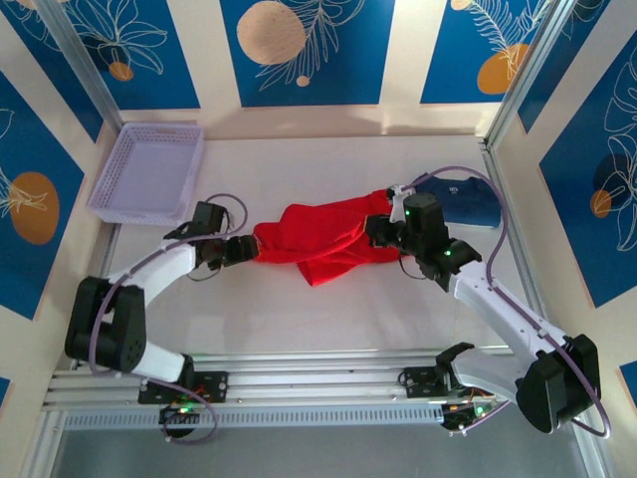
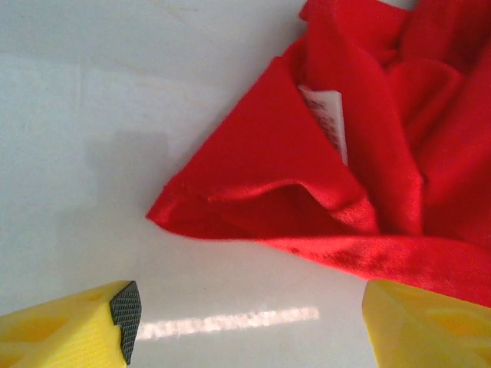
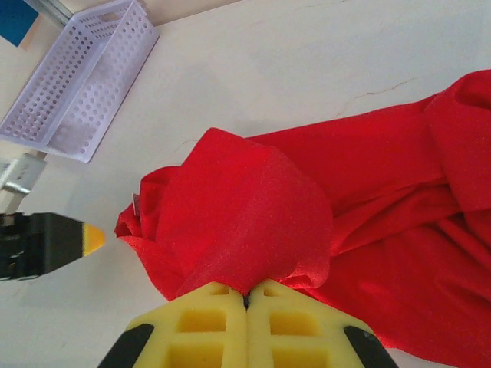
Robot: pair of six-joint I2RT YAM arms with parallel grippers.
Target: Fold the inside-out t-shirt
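Inside-out t-shirt (image 1: 318, 244) bunched at the middle of the tabletop (image 1: 299, 329), one end pinched and the other free.
The right gripper (image 3: 247, 295) is clenched on a bunch of red cloth at the shirt's right end. The left gripper (image 2: 245, 326) stands open just off the left corner and holds nothing. This looks like the spreading step, before any fold. Next, the left gripper probably needs to close on that hem corner so both can draw the cloth flat.

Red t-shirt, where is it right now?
In the top view, the red t-shirt lies bunched mid-table between the arms. The left fingers are open just off its left end, and the right fingers are pinching its right side.
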